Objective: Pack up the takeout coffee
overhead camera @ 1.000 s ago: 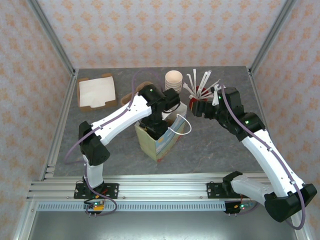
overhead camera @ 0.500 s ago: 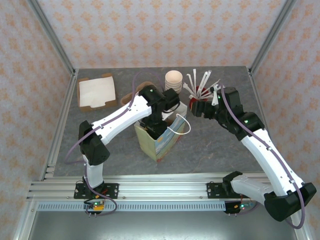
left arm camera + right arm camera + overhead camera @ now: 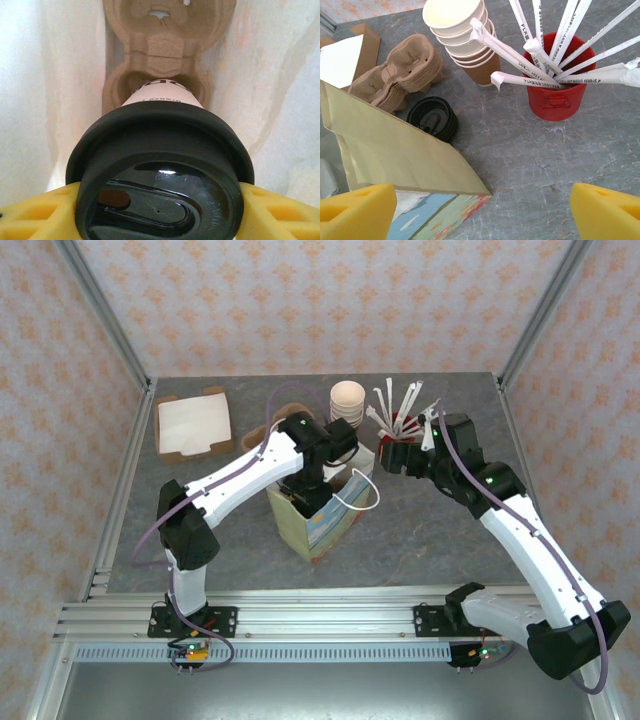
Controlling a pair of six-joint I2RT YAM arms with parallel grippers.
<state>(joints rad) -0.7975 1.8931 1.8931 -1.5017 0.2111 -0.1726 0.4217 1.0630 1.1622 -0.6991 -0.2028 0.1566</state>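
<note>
Left gripper (image 3: 160, 216): inside the paper bag (image 3: 30, 100), with its yellow fingers clamped on the sides of the takeout coffee's black lid (image 3: 160, 165).
Takeout coffee: upright in the bag, with its base at a pocket of the pulp cup carrier (image 3: 167, 45).
Right gripper (image 3: 480, 210): jaws wide, empty, near the red cup of stirrers (image 3: 555, 100).

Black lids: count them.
2 seen: one on the takeout coffee in the left gripper inside the bag, a loose lid on the table beside the cup carriers; more may be stacked under it.

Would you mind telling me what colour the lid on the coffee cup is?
The lid is black, clearest in the left wrist view.
</note>
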